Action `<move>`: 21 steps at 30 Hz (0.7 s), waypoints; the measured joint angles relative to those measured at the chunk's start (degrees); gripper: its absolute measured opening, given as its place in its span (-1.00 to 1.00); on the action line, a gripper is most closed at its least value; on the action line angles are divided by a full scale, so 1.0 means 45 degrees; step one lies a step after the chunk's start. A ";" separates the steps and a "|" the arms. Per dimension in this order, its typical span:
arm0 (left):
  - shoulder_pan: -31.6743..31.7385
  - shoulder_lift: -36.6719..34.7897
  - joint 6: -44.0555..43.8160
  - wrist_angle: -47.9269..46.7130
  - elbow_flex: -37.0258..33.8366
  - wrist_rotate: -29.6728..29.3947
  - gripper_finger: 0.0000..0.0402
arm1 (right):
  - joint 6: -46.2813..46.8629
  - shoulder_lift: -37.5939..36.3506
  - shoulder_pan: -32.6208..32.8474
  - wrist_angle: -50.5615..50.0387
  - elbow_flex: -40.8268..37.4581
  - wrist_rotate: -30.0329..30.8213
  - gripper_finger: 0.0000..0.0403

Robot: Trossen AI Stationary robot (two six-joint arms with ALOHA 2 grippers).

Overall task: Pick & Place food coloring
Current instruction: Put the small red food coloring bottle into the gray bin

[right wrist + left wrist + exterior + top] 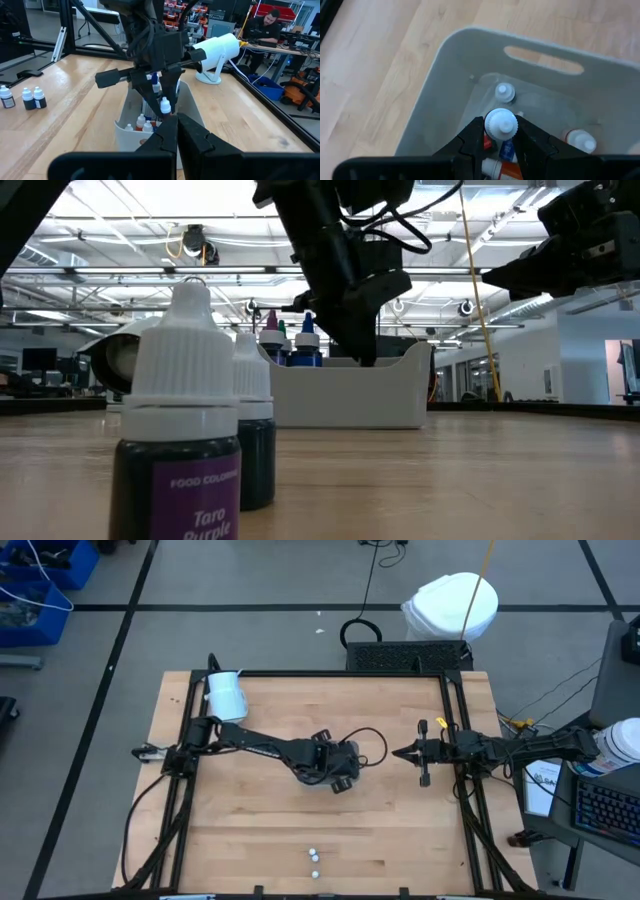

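Left tool (501, 137) | pinching white-capped food coloring bottle (500, 123) (round cap) | over grey plastic tray (440, 85)

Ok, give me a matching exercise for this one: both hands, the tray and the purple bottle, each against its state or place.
1. left hand
2. right hand
3. grey tray
4. Taro Purple bottle

A. stands upright on the table, outside the tray
B. shut on a white-capped bottle above the tray
C. shut, empty, apart from the tray
D. holds several small bottles

Pairs: 1-B, 2-C, 3-D, 4-A
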 joint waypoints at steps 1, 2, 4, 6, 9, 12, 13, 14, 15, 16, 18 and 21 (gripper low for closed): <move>0.0011 0.0000 0.0012 0.0146 -0.0043 0.0000 -0.52 | 0.0000 0.0005 -0.0005 0.0000 0.0000 0.0000 -1.00; 0.0024 0.0000 0.0054 0.0217 -0.0078 0.0006 -0.52 | 0.0000 0.0000 -0.0001 0.0000 0.0000 0.0000 -1.00; 0.0074 0.0000 0.0075 0.0278 -0.0159 0.0019 -0.52 | 0.0000 0.0001 -0.0001 -0.0005 0.0000 -0.0001 -1.00; 0.0164 0.0000 0.0075 0.0409 -0.0252 0.0014 -0.52 | 0.0000 0.0000 0.0000 -0.0010 0.0000 -0.0003 -1.00; 0.0300 0.0000 0.0073 0.0415 -0.0414 0.0000 -0.52 | 0.0000 0.0002 -0.0003 -0.0015 0.0000 -0.0005 -1.00; 0.0395 0.0000 0.0073 0.0747 -0.0695 0.0005 -0.52 | 0.0000 0.0001 -0.0004 -0.0015 0.0000 -0.0005 -1.00; 0.0430 0.0000 0.0078 0.0986 -0.0833 0.0002 -0.52 | 0.0000 0.0002 -0.0002 -0.0018 0.0000 -0.0004 -1.00; 0.0453 0.0000 0.0083 0.1192 -0.0954 0.0051 -0.52 | 0.0000 0.0000 -0.0004 -0.0019 0.0000 -0.0004 -1.00; 0.0486 0.0000 0.0131 0.1362 -0.1063 0.0135 -0.52 | -0.0002 0.0000 -0.0005 -0.0019 0.0000 -0.0005 -1.00; 0.0509 0.0000 0.0245 0.1599 -0.1149 0.0290 -0.52 | -0.0011 0.0003 -0.0005 -0.0019 0.0000 -0.0005 -1.00; 0.0515 0.0000 0.0542 0.2153 -0.1315 0.0560 -0.52 | -0.0019 0.0004 -0.0004 -0.0019 0.0000 -0.0005 -1.00; 0.0505 0.0000 0.1278 0.2668 -0.1500 0.0795 -0.52 | -0.0019 0.0005 -0.0005 -0.0015 0.0000 -0.0005 -1.00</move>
